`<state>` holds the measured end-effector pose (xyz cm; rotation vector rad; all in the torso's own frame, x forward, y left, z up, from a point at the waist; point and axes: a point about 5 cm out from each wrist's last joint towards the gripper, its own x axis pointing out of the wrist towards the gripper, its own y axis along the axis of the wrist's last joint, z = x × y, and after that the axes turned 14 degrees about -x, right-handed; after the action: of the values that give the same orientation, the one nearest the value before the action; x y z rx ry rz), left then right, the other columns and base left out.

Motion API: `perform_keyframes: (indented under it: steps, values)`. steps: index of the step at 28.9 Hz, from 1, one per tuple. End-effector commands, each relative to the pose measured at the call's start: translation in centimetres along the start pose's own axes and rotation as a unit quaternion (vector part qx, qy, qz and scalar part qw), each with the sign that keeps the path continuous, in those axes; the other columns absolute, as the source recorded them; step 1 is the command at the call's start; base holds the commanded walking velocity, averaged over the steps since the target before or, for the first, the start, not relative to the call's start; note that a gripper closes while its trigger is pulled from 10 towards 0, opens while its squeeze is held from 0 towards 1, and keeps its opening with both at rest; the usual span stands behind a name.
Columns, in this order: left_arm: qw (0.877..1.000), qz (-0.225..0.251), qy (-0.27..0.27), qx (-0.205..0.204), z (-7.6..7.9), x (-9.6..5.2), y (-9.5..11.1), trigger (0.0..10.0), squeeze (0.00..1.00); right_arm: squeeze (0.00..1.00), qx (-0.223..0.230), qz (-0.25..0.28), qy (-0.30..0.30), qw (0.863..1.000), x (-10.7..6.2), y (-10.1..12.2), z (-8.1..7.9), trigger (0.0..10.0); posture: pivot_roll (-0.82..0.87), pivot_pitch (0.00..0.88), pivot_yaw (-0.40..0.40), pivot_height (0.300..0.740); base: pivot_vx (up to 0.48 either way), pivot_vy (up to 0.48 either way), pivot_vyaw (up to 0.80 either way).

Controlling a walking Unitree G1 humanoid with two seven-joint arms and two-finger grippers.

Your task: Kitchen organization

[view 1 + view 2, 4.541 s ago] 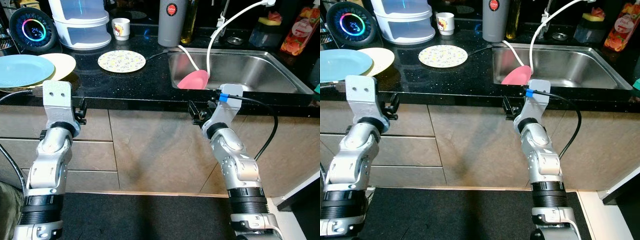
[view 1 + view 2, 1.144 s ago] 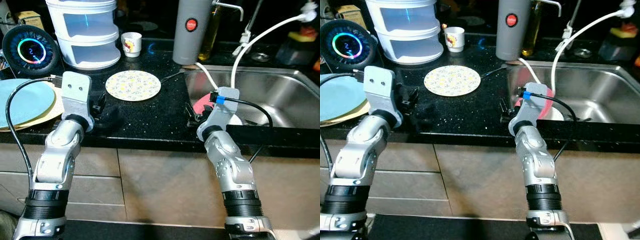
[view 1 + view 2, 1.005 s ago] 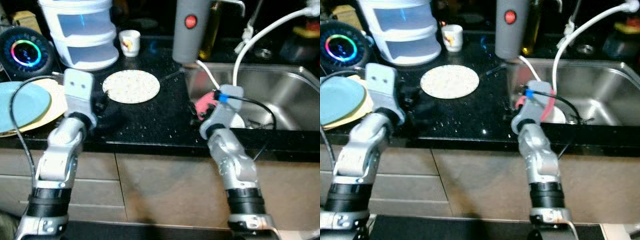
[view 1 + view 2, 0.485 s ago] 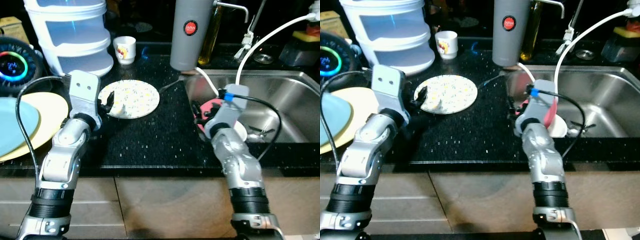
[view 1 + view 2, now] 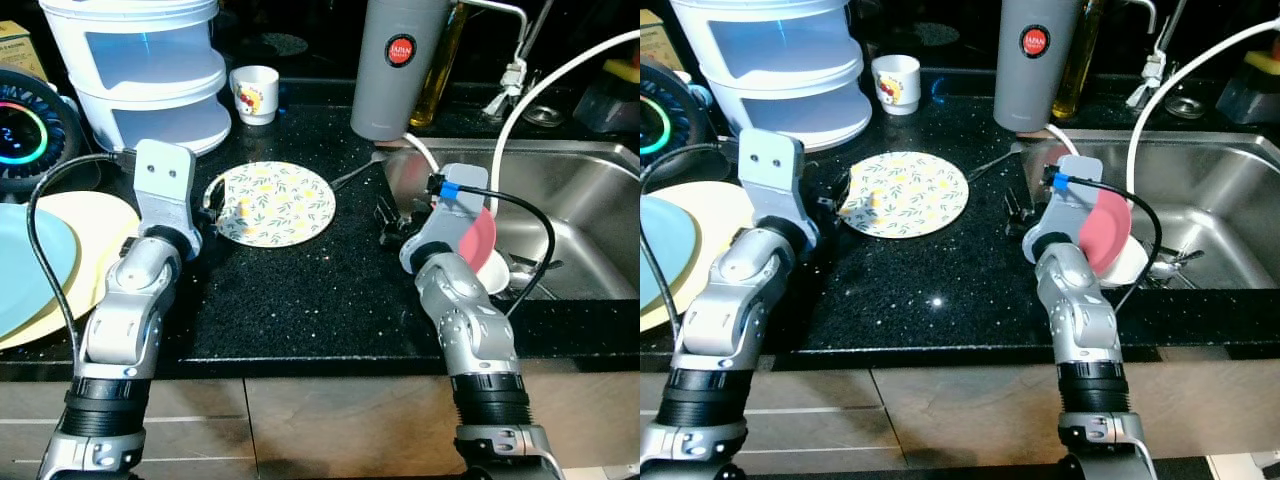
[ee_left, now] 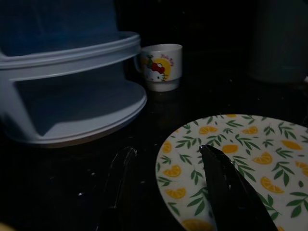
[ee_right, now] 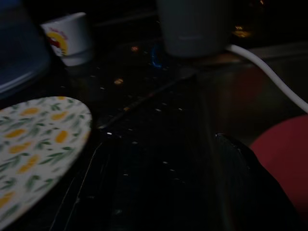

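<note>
Plate (image 5: 275, 203) at left tool (image 5: 213, 203) | cup (image 5: 253, 94) behind | sink (image 5: 580, 190) right

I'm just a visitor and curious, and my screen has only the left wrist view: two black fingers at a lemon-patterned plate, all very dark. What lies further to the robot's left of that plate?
Observer: A light blue plate lying on a yellow plate, at the counter's left end.
Operator: Where is the other arm?
Observer: The right gripper is over the black counter beside the sink, fingers open.
Operator: Is anything in the sink?
Observer: A pink dish stands tilted against a white bowl.
</note>
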<state>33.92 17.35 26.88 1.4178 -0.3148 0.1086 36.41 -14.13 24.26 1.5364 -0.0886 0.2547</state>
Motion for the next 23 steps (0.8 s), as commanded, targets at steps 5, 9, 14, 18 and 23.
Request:
perform_keyframes:
  steps: [5, 9, 14, 18, 23]
  values:
    - [1.0, 0.002, 0.008, -0.027, 0.2, 0.0, 0.5, 10.0, 0.0, 0.0, -0.009, 0.017, 0.024, 1.0, 0.6, 1.2, -0.1, 10.0, 0.02, 0.129, -0.006, 0.74, 0.0, 0.0, 0.0]
    - [1.0, 0.005, 0.014, -0.02, 0.1, 0.0, 0.6, 10.0, 0.0, 0.0, -0.015, 0.026, 0.039, 0.999, 0.8, 1.9, -0.2, 10.0, 0.02, 0.124, -0.007, 0.74, 0.0, 0.0, 0.0]
    - [1.0, 0.006, 0.017, -0.022, 0.1, 0.1, 0.6, 10.0, 0.0, 0.0, -0.017, 0.029, 0.046, 0.998, 0.8, 2.1, -0.4, 10.0, 0.01, 0.127, -0.008, 0.74, 0.0, -0.164, 0.0]
    - [1.0, 0.004, 0.018, -0.023, 0.1, 0.1, 0.7, 10.0, 0.0, 0.0, -0.018, 0.027, 0.05, 0.998, 0.7, 2.0, -0.6, 10.0, 0.01, 0.127, -0.008, 0.74, 0.0, -0.331, 0.0]
    - [0.999, 0.002, 0.02, -0.025, 0.0, 0.1, 0.7, 10.0, 0.0, 0.0, -0.018, 0.026, 0.054, 0.998, 0.7, 1.9, -0.7, 10.0, 0.01, 0.131, -0.007, 0.74, 0.0, -0.33, 0.0]
